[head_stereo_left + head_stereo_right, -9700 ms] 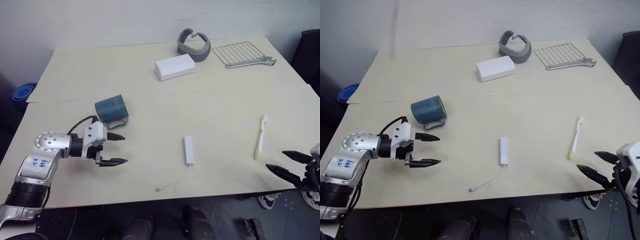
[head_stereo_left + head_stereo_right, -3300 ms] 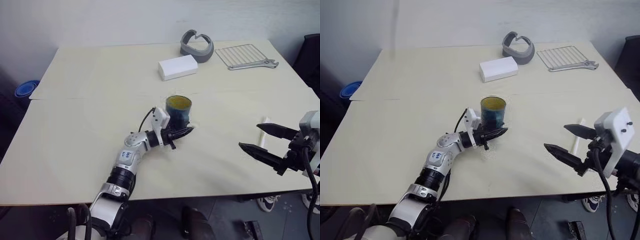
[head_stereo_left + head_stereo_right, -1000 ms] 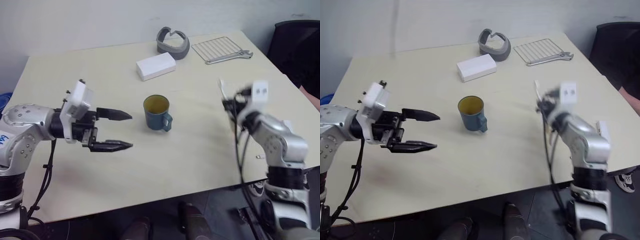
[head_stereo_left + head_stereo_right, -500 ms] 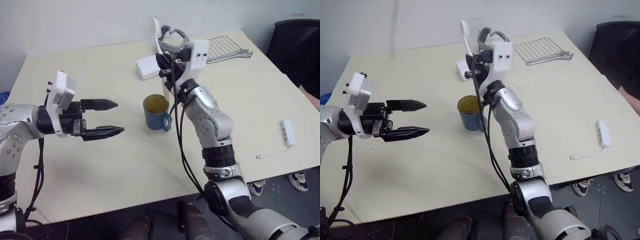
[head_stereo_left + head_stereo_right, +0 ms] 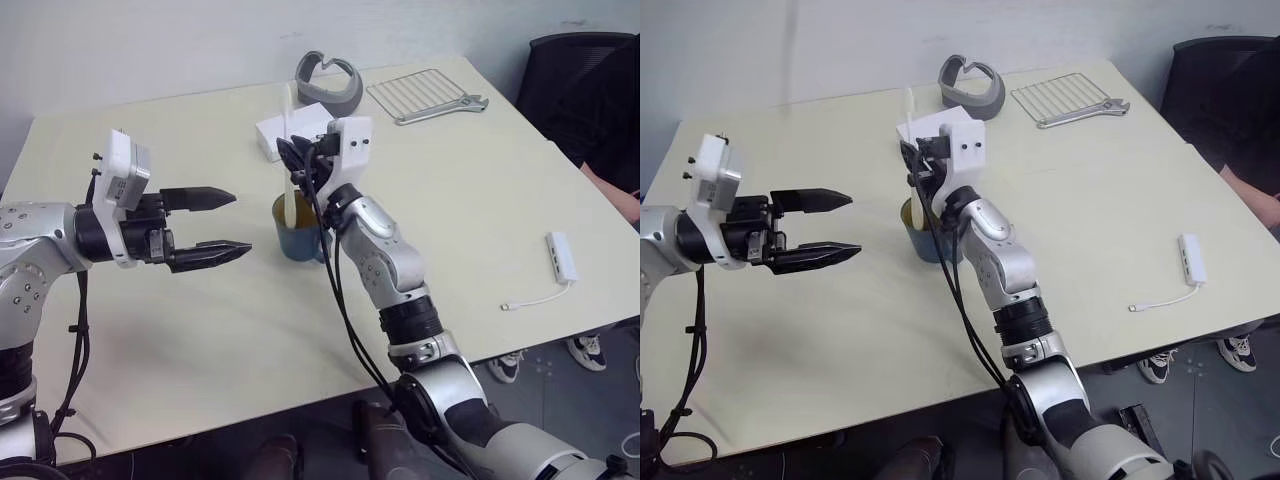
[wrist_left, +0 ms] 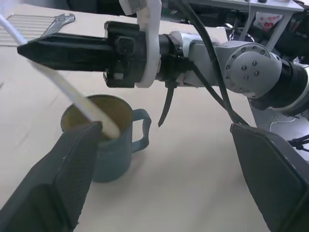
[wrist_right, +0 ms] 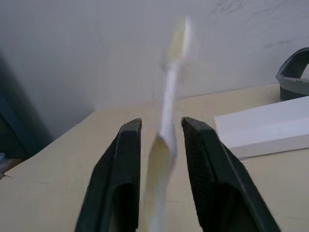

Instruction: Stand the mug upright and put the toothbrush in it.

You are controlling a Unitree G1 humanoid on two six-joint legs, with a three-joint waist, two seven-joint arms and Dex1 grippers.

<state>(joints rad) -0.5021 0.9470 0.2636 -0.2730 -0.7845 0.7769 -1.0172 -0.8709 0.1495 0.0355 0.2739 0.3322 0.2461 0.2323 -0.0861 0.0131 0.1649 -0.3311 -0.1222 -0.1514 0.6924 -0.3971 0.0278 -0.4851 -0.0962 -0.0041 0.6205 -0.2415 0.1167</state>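
A: Starting at the left, what is that arm doing?

B: The left gripper (image 5: 215,226) hovers above the table (image 5: 480,190) with its fingers spread wide and nothing between them, a little apart from the mug.

A: And the mug?

B: The teal mug (image 5: 297,231) stands upright near the table's middle, handle toward the right arm. That half of the task looks done.

A: The toothbrush?

B: The white toothbrush (image 5: 288,155) is upright, its lower end down inside the mug against the olive lining, bristled head up. The right gripper (image 5: 300,163) sits just above the rim, and in the right wrist view its fingers (image 7: 120,183) stand parted on either side of the handle, seemingly loosened, not pinching.

A: So which step is this?

B: The release, I judge. Next the right gripper should open fully and draw back without brushing the handle or tipping the mug.
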